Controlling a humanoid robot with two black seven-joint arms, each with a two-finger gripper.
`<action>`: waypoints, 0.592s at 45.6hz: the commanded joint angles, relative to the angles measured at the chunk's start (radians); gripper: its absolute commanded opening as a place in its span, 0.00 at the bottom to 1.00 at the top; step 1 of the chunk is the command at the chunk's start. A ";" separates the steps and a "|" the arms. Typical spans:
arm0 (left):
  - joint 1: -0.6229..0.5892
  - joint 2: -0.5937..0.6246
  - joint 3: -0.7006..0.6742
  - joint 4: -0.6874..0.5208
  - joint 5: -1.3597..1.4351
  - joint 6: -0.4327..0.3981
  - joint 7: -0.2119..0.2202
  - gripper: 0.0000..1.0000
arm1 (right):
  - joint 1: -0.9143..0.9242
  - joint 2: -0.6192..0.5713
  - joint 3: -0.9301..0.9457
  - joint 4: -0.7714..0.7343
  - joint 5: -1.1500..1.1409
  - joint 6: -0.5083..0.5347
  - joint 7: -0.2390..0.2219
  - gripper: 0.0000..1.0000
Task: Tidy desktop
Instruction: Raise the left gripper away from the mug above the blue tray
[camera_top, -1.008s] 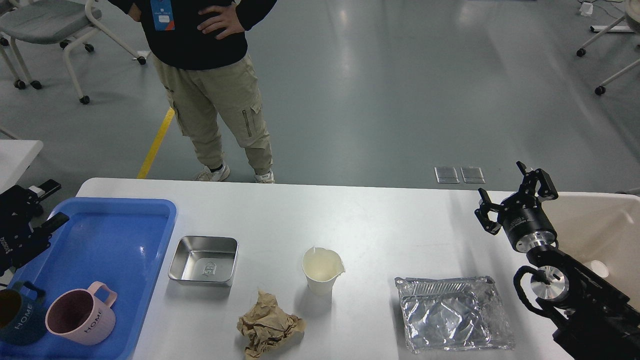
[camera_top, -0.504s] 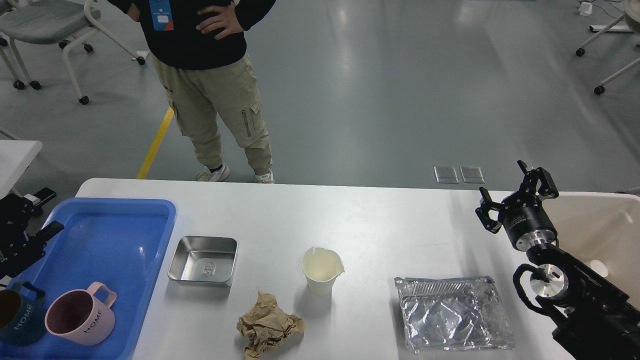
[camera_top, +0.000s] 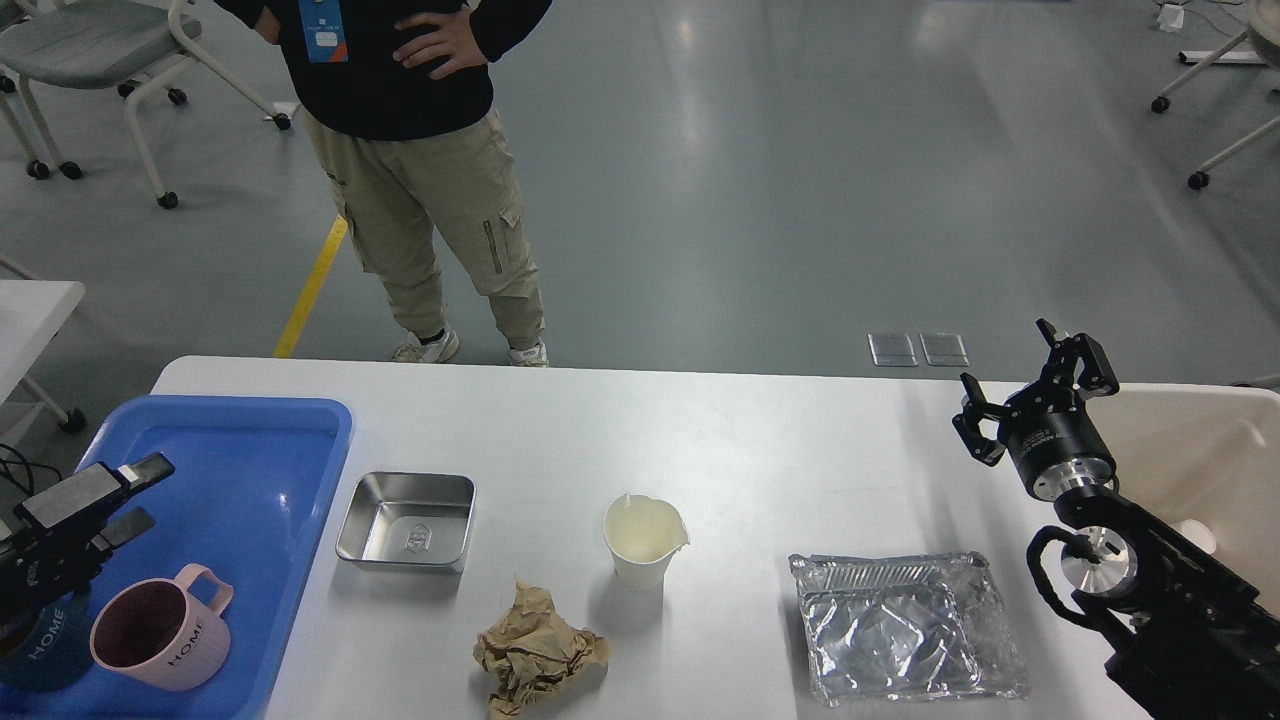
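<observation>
Head view looks down on the white worktop (camera_top: 760, 440), which runs across the lower half of the picture with a blue tray (camera_top: 240, 440) at its left end and a beige bin (camera_top: 1200, 450) at its right. What has changed in the last second is on the left: the left pincer (camera_top: 125, 495), which was out beyond the tray's left edge, has swung in over the tray and now hangs above its near-left part, close above the dark blue mug (camera_top: 40, 650) and beside the pink mug (camera_top: 160, 635). Its two fingers stand apart with nothing between them. The right pincer (camera_top: 1035, 395) has hardly moved; it hovers over the right end of the worktop by the bin, its fingers spread and holding nothing. Loose on the worktop lie a metal dish (camera_top: 408, 520), a paper cup (camera_top: 645, 540), a crumpled brown paper (camera_top: 538, 650) and a foil container (camera_top: 900, 625), all apart from one another. My reading is that the left arm is between items, and the metal dish, just beside the tray, looks like its likeliest next pick, while the paper, cup and foil probably belong in the bin.
</observation>
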 joint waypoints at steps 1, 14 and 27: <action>0.000 0.068 0.006 -0.143 0.013 0.057 0.032 0.96 | -0.002 0.002 0.000 0.000 0.000 0.000 0.000 1.00; 0.003 0.193 0.050 -0.324 0.016 0.192 0.108 0.96 | -0.003 0.004 0.000 0.000 0.000 0.000 0.002 1.00; 0.003 0.301 0.115 -0.324 0.034 0.206 0.157 0.96 | -0.003 0.002 0.000 0.000 0.000 0.002 0.002 1.00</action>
